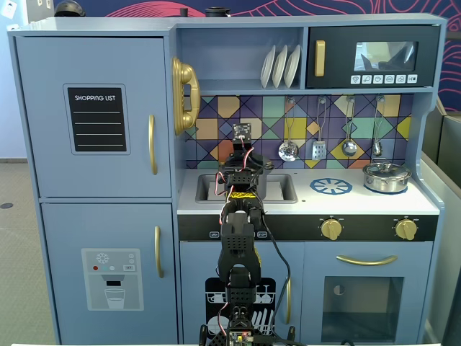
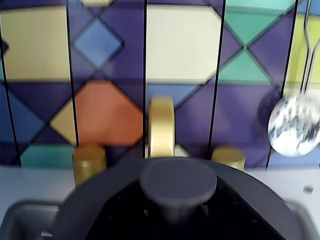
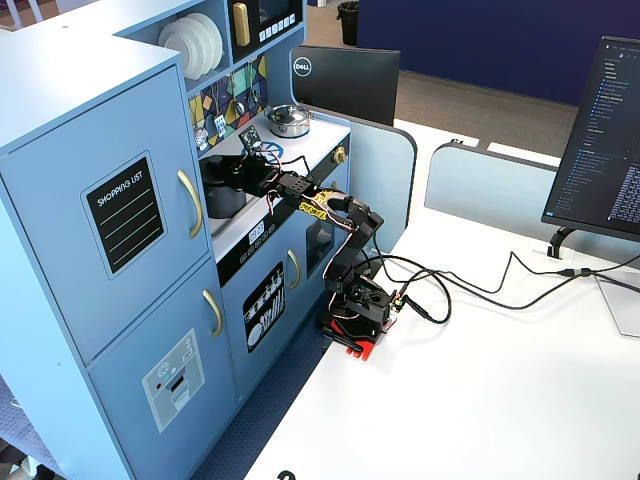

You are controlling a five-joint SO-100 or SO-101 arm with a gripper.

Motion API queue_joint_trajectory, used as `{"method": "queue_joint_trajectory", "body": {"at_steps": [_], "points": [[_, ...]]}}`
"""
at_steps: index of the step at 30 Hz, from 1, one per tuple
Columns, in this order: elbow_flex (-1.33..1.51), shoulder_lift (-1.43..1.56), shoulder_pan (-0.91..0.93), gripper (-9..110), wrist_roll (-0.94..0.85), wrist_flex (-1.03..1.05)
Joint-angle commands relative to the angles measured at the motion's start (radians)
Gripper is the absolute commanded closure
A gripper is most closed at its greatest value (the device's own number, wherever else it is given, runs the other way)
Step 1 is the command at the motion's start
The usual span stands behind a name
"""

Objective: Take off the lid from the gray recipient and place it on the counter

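The dark gray lid [image 2: 100, 192] fills the bottom of the wrist view, its round knob [image 2: 178, 181] close to the camera. My gripper [image 2: 175, 217] has black fingers [image 2: 125, 215] on both sides of the knob's stem and is shut on it. In a fixed view the gripper [image 1: 243, 164] hangs over the sink, and the gray recipient [image 1: 258, 186] stands there, mostly hidden by the arm. In the other fixed view the pot [image 3: 222, 198] shows as a dark cylinder under the gripper [image 3: 243, 165]. I cannot tell whether the lid still rests on the pot. The white counter [image 1: 310, 202] carries a blue burner print [image 1: 331, 186].
A gold faucet [image 2: 162, 127] and two gold taps [image 2: 89, 161] stand just behind the lid. A shiny silver pot [image 1: 387, 176] sits at the counter's right end. Utensils [image 1: 288, 150] hang on the tiled back wall; one silver spoon [image 2: 293, 125] hangs at right.
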Motion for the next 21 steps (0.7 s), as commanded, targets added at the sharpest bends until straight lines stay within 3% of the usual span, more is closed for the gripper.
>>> {"method": "queue_joint_trajectory", "body": {"at_steps": [1, 8, 21], "points": [[-0.106, 0.074, -0.014, 102, -0.021, -0.014], [-0.156, 0.106, 0.057, 102, -0.014, 0.034], [-0.089, 0.150, 0.445, 102, 0.097, 0.081]]}}
